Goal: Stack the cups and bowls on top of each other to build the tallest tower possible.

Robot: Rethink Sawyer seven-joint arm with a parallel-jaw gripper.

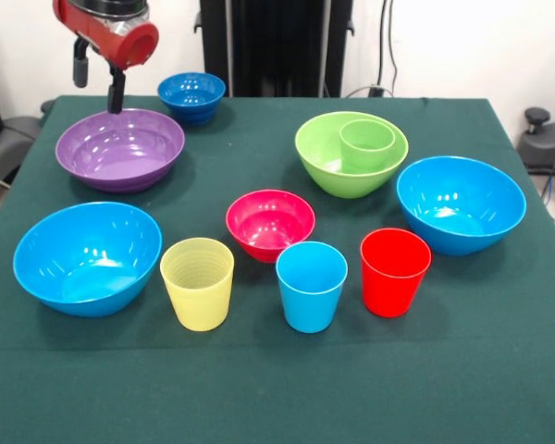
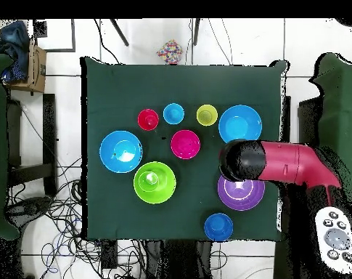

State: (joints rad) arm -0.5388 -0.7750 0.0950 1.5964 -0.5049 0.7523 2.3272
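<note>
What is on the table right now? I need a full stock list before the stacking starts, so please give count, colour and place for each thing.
Large bowls: three; light blue front left, light blue right, lime green centre right.
Purple bowl: one, wide, back left.
Small bowls: two; pink-red centre, dark blue at the back.
Cups: four; green inside the lime green bowl; pale yellow, light blue and red upright in a front row.
Tablecloth: one, dark green.
Button panel: one, white, part of the robot arm.
Gripper: red and black, above the purple bowl's near rim.
</note>
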